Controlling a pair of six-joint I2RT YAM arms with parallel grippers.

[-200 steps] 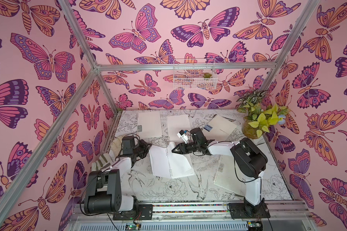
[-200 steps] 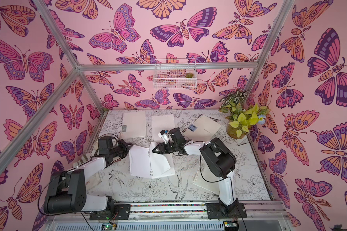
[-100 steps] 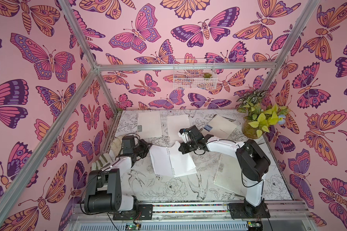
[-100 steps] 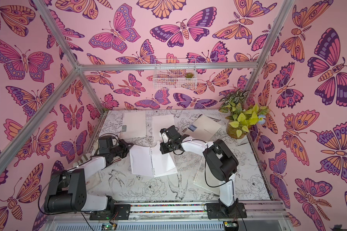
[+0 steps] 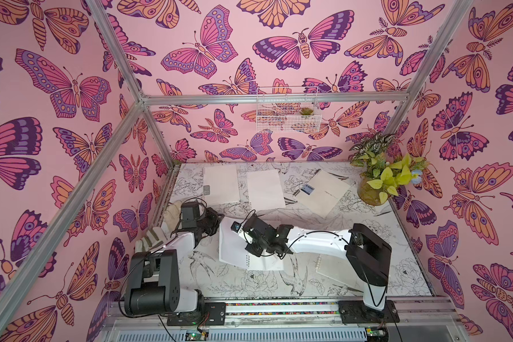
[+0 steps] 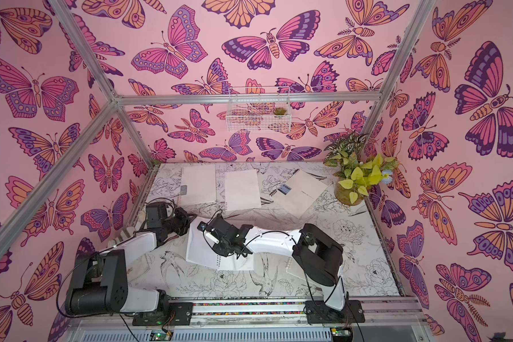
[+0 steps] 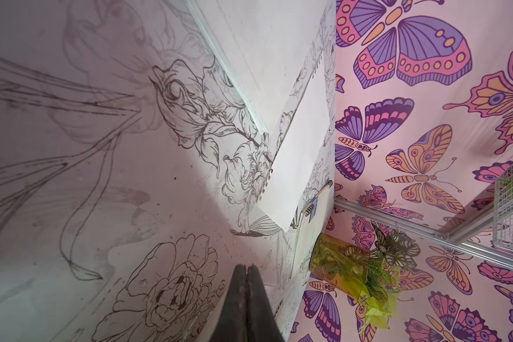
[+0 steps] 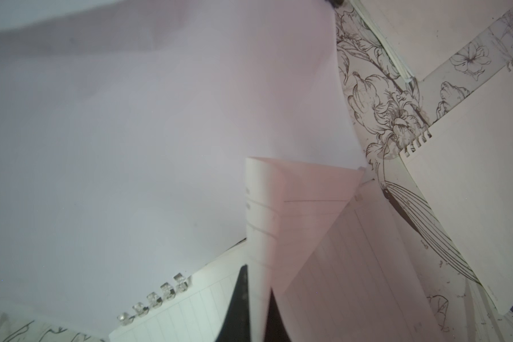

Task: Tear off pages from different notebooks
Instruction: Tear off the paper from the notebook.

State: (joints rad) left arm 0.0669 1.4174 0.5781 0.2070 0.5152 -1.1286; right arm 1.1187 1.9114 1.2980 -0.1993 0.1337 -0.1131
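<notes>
- Closest in, the right gripper has its jaws pinched tight on the corner of a ruled page. The corner curls into a cone above the fingertips, so the hold looks to be on the free edge, away from the binding.
- That page belongs to the open notebook in the middle of the table. Its clear rings sit near the grip, and the turned-back half fills most of the right wrist view.
- The left gripper is fully closed, its tips meeting with nothing visible between them. In both top views it sits at the far corner of the turned-back half. Whether it actually presses down on the book I cannot tell, nor whether a pull would tear paper or drag the whole notebook.
- Farther out, a loose sheet with a punched edge lies flat at the back. It sits between a closed notebook with a grey label and the CAMP notebook.
- Another ring-bound notebook lies partly under the right arm.
- By my reading, one page is already off and this is the pull on a second book. The pull should run away from the rings. With so little paper held, the corner may rip off alone.
</notes>
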